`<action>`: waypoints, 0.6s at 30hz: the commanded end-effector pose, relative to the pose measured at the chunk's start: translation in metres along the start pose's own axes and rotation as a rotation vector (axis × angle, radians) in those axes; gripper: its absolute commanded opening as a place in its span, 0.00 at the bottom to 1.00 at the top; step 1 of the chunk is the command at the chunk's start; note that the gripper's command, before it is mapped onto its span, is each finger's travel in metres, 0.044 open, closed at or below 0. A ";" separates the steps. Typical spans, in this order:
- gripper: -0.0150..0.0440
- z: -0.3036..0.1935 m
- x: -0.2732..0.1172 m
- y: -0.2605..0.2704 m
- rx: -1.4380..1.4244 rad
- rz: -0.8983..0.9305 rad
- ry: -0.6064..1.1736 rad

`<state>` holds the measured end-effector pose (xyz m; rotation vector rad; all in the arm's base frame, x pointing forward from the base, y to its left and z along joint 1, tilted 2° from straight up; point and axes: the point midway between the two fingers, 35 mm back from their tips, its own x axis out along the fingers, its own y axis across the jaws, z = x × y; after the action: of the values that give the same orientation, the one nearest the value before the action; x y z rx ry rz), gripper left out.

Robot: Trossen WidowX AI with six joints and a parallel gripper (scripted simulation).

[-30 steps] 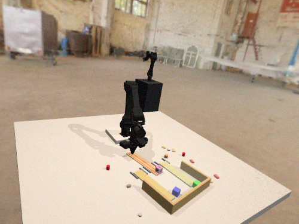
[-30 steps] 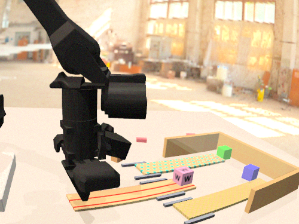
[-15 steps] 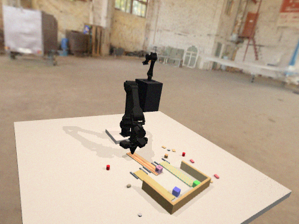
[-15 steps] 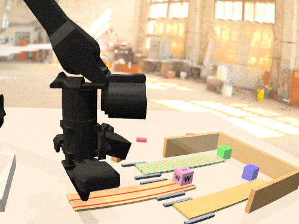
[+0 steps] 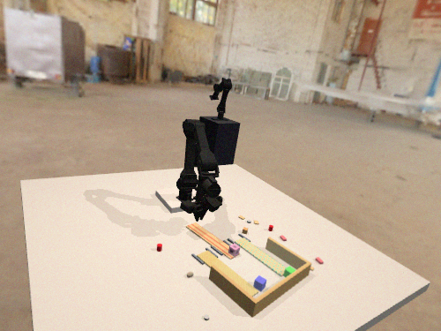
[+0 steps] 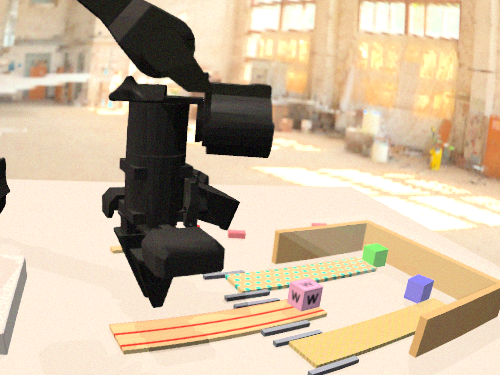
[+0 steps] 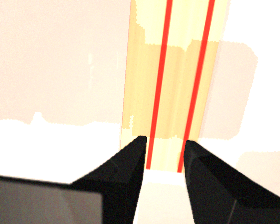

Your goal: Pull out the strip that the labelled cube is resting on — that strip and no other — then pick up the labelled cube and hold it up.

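The pink cube [image 5: 234, 249] [image 6: 305, 296] lettered W rests on the far end of the orange strip with two red lines [image 5: 211, 240] [image 6: 200, 325] [image 7: 175, 100]. My gripper [image 5: 199, 219] [image 6: 157, 305] [image 7: 165, 146] is partly open and empty, pointing down above the strip's near end. In the wrist view that end lies between and beyond the fingertips. A teal-dotted strip [image 5: 260, 257] [image 6: 305, 273] has a green cube [image 5: 289, 271] [image 6: 375, 255] at its far end. A blue cube [image 5: 260, 282] [image 6: 419, 288] is at the far end of a plain yellow strip [image 5: 209, 259] [image 6: 360, 335].
A wooden wall [image 5: 282, 293] [image 6: 440, 260] encloses the far ends of the dotted and yellow strips on three sides. Short dark guide bars [image 5: 198, 259] [image 6: 285, 328] flank the strips. Red cylinders [image 5: 159, 247] and small pebbles [image 5: 190, 274] lie around. A grey-edged slab [image 5: 165, 201] is beside the arm.
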<state>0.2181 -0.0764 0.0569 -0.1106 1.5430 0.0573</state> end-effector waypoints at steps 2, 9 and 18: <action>0.61 0.018 -0.002 0.001 -0.003 0.001 0.003; 0.92 0.048 -0.006 0.001 -0.003 0.002 0.000; 1.00 0.085 -0.012 0.002 -0.003 0.002 -0.002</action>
<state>0.2918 -0.0661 0.0701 -0.1146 1.5353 0.0637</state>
